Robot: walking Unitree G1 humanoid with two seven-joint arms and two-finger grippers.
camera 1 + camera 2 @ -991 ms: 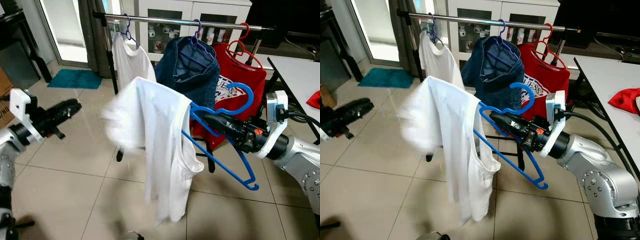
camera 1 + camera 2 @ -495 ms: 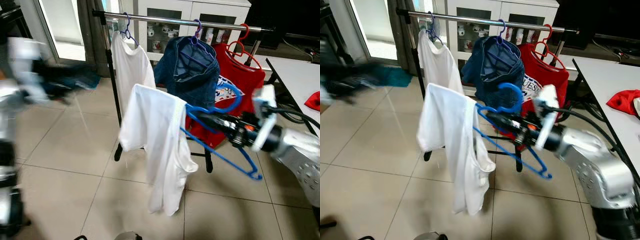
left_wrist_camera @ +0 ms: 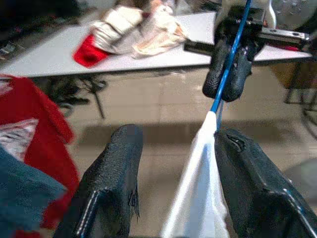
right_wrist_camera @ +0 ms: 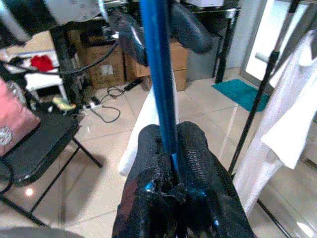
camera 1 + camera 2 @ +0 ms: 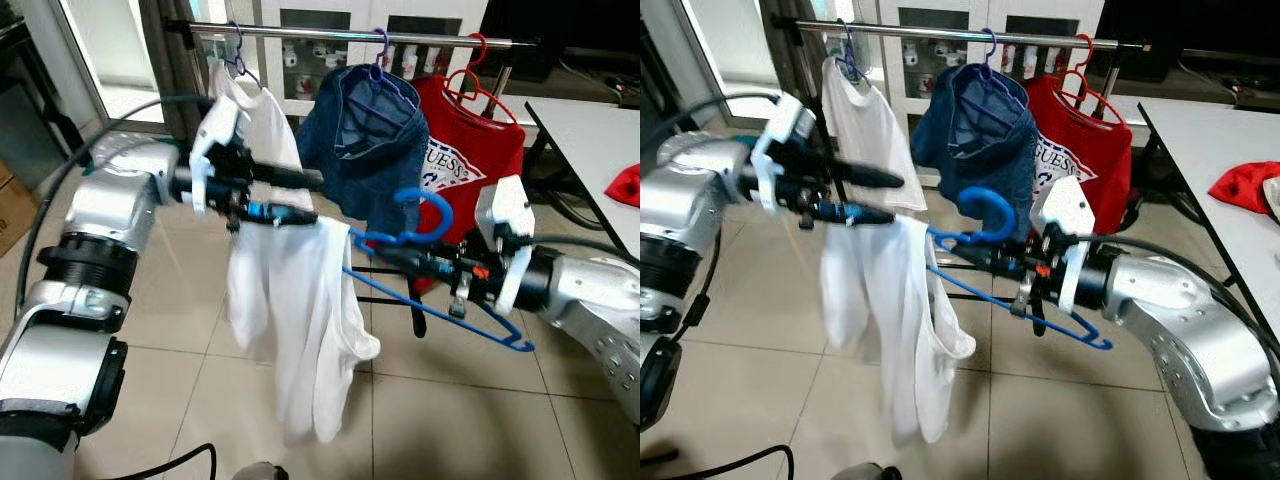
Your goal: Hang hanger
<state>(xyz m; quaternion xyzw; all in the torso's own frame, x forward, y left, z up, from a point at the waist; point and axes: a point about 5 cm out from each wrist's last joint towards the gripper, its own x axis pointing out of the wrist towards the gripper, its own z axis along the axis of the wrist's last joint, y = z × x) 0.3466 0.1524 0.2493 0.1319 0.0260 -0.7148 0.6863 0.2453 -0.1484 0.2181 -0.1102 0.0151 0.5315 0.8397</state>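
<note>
From the head views, the right gripper (image 5: 400, 258) is clamped on the blue hanger (image 5: 432, 285), holding it level short of the rail (image 5: 350, 36) so the white shirt (image 5: 295, 320) hangs free off its far end; the left gripper (image 5: 300, 198), which hung out at the side a second ago, has swung in beyond that end, its fingers apart around the shirt's shoulder, probably to steady it. In the left wrist view, the fingers (image 3: 111, 178) straddle the white cloth (image 3: 198, 198) with the hanger's bar (image 3: 230, 54) running away ahead; in the right wrist view, the pads (image 4: 190, 148) pinch the blue bar (image 4: 158, 74), the open left gripper (image 4: 158, 27) just past its tip.
</note>
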